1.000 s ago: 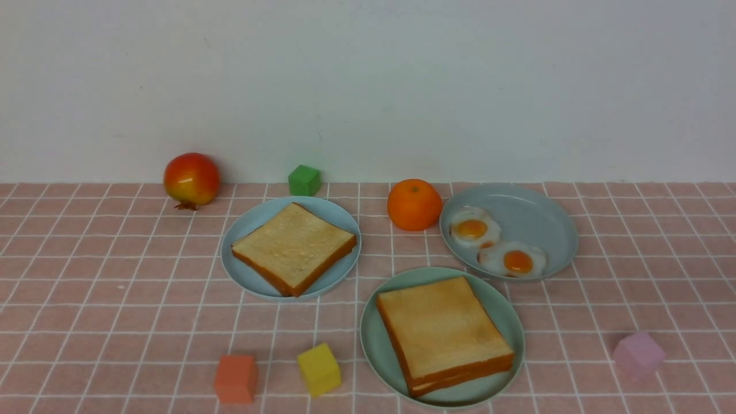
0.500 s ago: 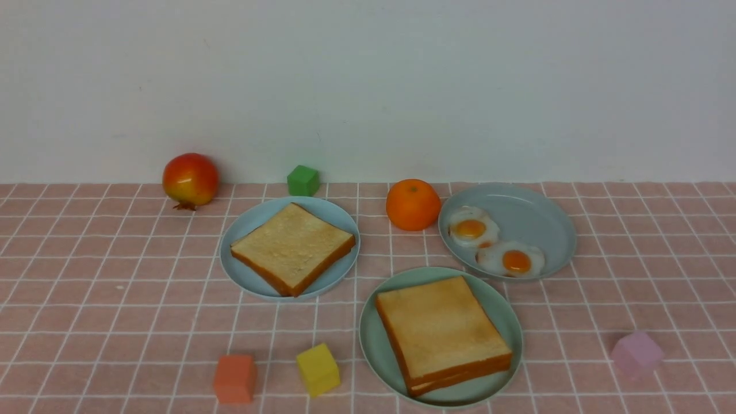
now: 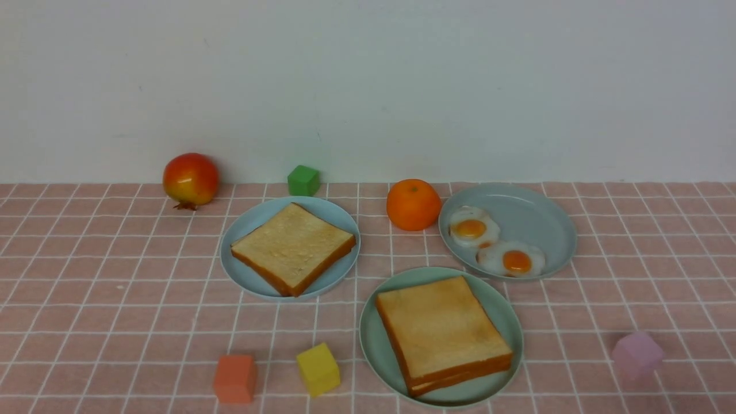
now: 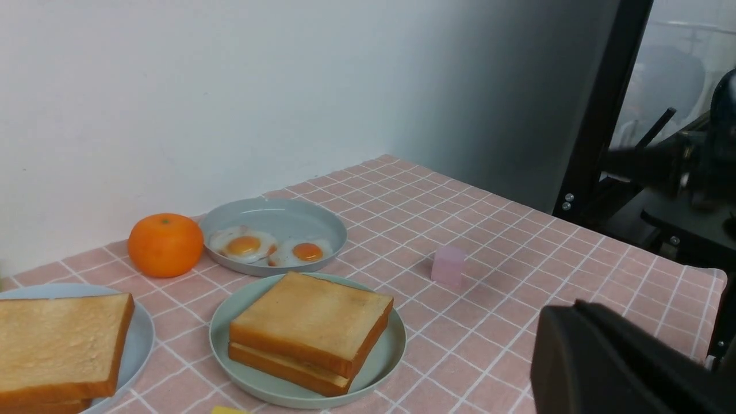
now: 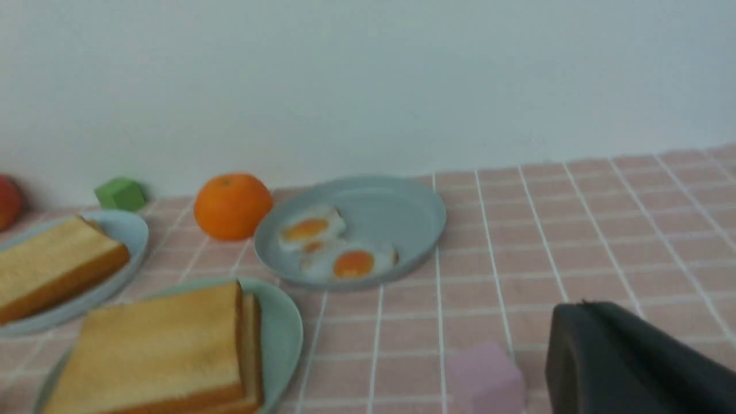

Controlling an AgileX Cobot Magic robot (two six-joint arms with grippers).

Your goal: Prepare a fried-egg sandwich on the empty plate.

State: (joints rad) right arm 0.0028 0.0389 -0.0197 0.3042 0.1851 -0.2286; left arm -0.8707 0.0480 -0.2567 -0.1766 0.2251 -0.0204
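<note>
The mint-green plate [image 3: 372, 345] sits at the front centre. Two golden toast slices [image 3: 440, 325] lie stacked on it as a sandwich [image 4: 313, 313]; what lies between them is hidden. Two fried eggs [image 3: 471, 229] rest on a blue-grey plate [image 3: 535, 215] behind it on the right. Neither arm shows in the front view. My left gripper [image 4: 575, 306] is shut and empty, off to the side of the green plate. My right gripper [image 5: 583, 305] is shut and empty beside a pink cube [image 5: 486, 379].
Two more stacked toast slices lie on a pale blue plate [image 3: 339, 215] at the left. An orange [image 3: 414, 204], a red fruit [image 3: 191, 179] and a green cube [image 3: 303, 180] stand near the wall. Orange-red [image 3: 234, 378], yellow [image 3: 318, 369] and pink [image 3: 637, 355] cubes lie in front.
</note>
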